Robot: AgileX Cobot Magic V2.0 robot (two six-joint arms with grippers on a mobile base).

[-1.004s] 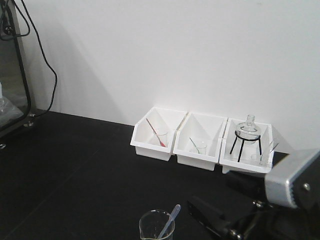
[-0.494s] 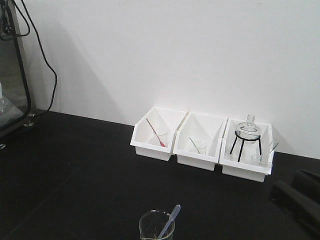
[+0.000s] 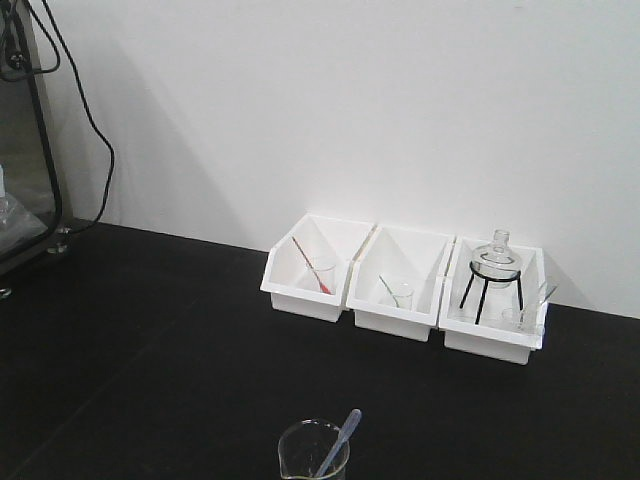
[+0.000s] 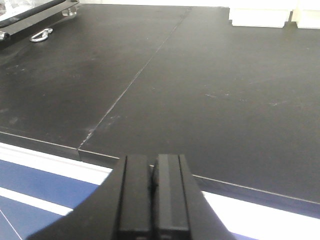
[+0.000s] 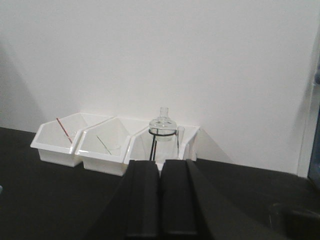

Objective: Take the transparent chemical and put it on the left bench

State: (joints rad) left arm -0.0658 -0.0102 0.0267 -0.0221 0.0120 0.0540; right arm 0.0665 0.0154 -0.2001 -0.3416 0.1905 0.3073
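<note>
Exterior front-facing view: neither arm shows here. Three white bins [image 3: 400, 285] stand in a row against the white wall [image 3: 350, 110] at about 2 o'clock on the black surface [image 3: 150, 340]. The left bin holds a small beaker with a red-tipped rod [image 3: 311, 265] leaning in it. The middle bin holds the transparent chemical [image 3: 399, 294], a small clear beaker standing upright, its long axis vertical and its mouth up; a thin rod leans in it toward 11 o'clock. Whether it holds liquid is too faint to tell. The right bin holds a round flask [image 3: 496, 256] on a black tripod, with small glassware at its 4 o'clock that is hard to make out. At 6 o'clock a larger beaker [image 3: 313, 452] with a pipette [image 3: 339, 441] is cut off by the bottom edge. At 9 o'clock a black-framed cabinet [image 3: 25, 130] is cut by the left edge, with cables [image 3: 95, 120] hanging beside it.

Left wrist view: the left gripper [image 4: 152, 197] has its two black fingers pressed together, nothing between them, above the front edge of a black countertop; the bins are cropped at the top edge.

Right wrist view: the right gripper [image 5: 160, 200] also has its fingers closed together and empty. It hides the lower part of the right bin; the chemical in the middle bin is barely discernible behind its rod.
</note>
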